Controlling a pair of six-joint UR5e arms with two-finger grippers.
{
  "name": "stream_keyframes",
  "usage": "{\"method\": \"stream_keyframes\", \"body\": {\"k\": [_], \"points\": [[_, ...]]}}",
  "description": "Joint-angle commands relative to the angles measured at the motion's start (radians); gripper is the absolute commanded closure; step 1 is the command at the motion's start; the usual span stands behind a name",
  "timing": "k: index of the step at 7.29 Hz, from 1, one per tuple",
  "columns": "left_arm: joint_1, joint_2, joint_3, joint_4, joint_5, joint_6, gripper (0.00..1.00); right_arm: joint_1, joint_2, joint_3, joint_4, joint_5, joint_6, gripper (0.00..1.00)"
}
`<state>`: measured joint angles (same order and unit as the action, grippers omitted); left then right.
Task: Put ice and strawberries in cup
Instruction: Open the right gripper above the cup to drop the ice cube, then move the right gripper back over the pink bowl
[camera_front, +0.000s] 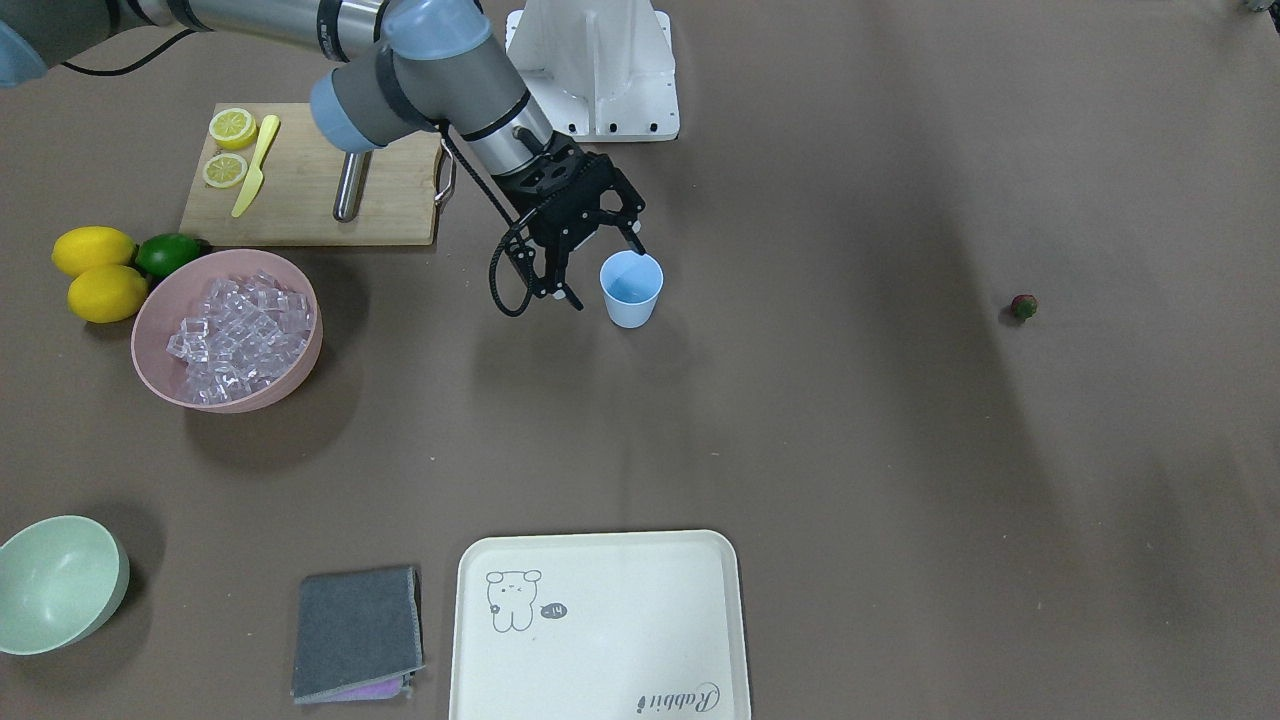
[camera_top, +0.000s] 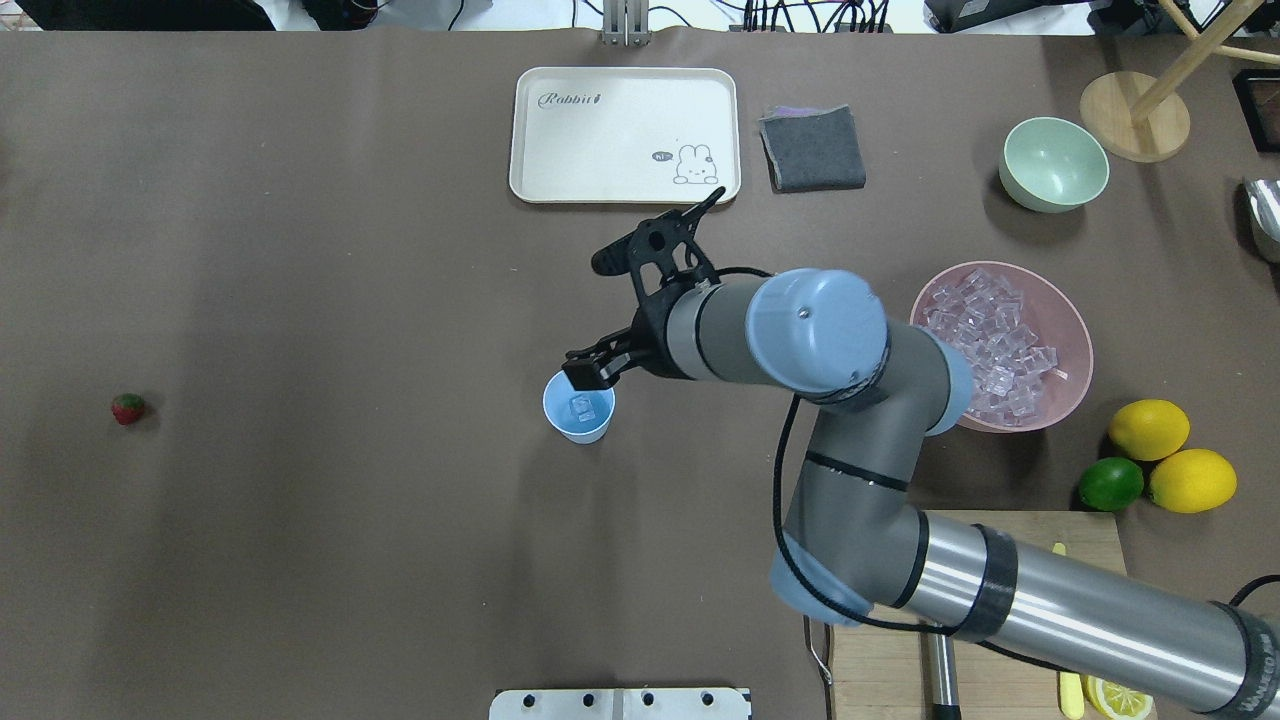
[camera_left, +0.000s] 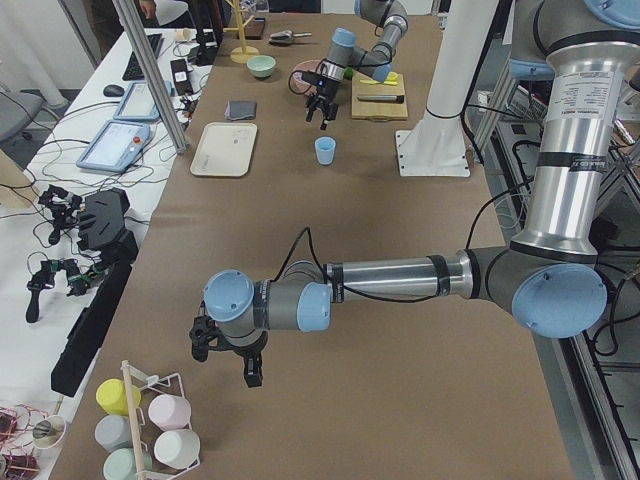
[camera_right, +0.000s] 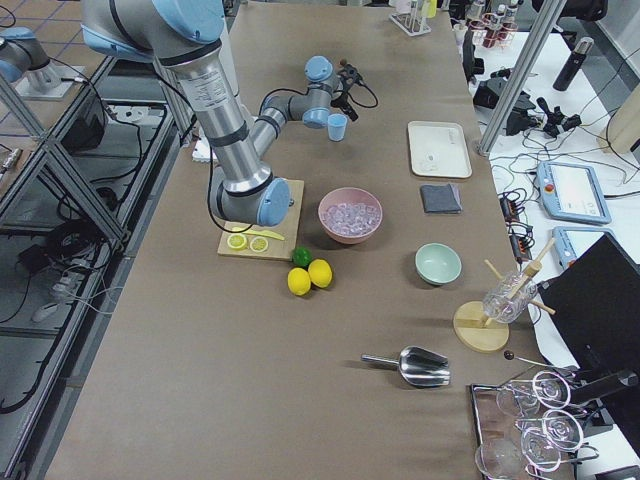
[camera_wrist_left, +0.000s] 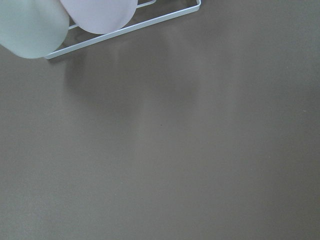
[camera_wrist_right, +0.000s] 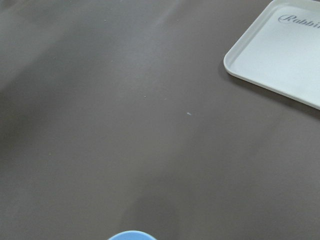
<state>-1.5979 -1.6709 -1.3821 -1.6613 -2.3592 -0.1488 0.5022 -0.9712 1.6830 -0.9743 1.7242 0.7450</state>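
Observation:
The light blue cup (camera_front: 631, 292) (camera_top: 597, 424) stands upright mid-table with one clear ice cube (camera_top: 580, 404) inside it. My right gripper (camera_front: 604, 272) hovers just above and beside the cup's rim, open and holding nothing. More ice (camera_front: 240, 335) (camera_top: 992, 340) is piled in the pink bowl (camera_front: 300, 375). The strawberry (camera_front: 1023, 306) (camera_top: 127, 408) lies alone on the table, far over on my left side. My left gripper (camera_left: 226, 352) hangs low over the table near a rack of cups; I cannot tell whether it is open or shut.
A cream tray (camera_top: 625, 135), grey cloth (camera_top: 812, 148) and pale green bowl (camera_top: 1054, 163) line the far edge. Two lemons (camera_top: 1190, 478) and a lime (camera_top: 1110, 483) sit by the cutting board (camera_front: 310, 190). The cup rack (camera_left: 150, 420) is close to my left arm.

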Motion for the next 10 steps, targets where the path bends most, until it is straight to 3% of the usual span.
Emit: {"method": "stream_keyframes", "body": {"k": [1,3,5,8,10], "points": [[-0.007,-0.001,-0.003,-0.002,0.000,0.002,0.02,0.138,-0.075,0.026,0.043,0.160,0.010,0.00],[-0.007,-0.003,-0.012,-0.006,0.000,0.002,0.02,0.272,-0.134,0.033,0.045,0.277,0.002,0.01],[-0.005,-0.001,-0.008,-0.046,0.000,0.003,0.02,0.483,-0.226,0.040,0.045,0.478,-0.019,0.03],[-0.005,-0.013,-0.011,-0.048,0.000,0.003,0.02,0.565,-0.352,0.079,0.042,0.503,-0.044,0.26],[-0.005,-0.009,-0.015,-0.063,0.000,0.003,0.02,0.572,-0.420,0.095,0.025,0.499,-0.047,0.27]]}}
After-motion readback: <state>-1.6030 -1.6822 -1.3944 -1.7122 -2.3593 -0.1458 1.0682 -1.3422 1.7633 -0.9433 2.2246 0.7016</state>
